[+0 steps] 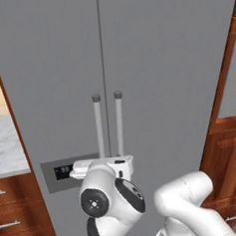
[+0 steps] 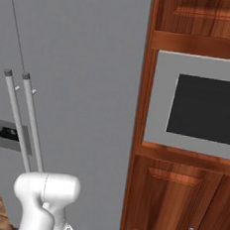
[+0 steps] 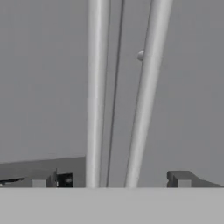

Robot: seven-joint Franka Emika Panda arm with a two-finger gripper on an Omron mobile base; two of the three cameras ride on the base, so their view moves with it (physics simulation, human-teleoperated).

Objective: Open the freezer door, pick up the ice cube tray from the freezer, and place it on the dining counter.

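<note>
The freezer door (image 1: 48, 95) is the left grey door, shut, with a dark display panel (image 1: 58, 172) low on it. Its long bar handle (image 1: 98, 126) stands just left of the door seam. The same handle (image 3: 96, 96) rises in the hand view, with the wider door's handle (image 3: 146, 96) to its right. My gripper (image 3: 111, 179) is open and faces the two handles at panel height, a little short of them, with nothing between its fingertips (image 3: 43, 179). The freezer's inside and the ice cube tray are hidden behind the shut door. The dining counter is out of view.
The wider grey door (image 2: 80, 84) is shut too. Right of the fridge stand reddish wood cabinets (image 2: 178, 203) with a built-in oven (image 2: 207, 108). At the left sits a marble worktop (image 1: 5, 148) on wooden drawers, with a dark object at its edge.
</note>
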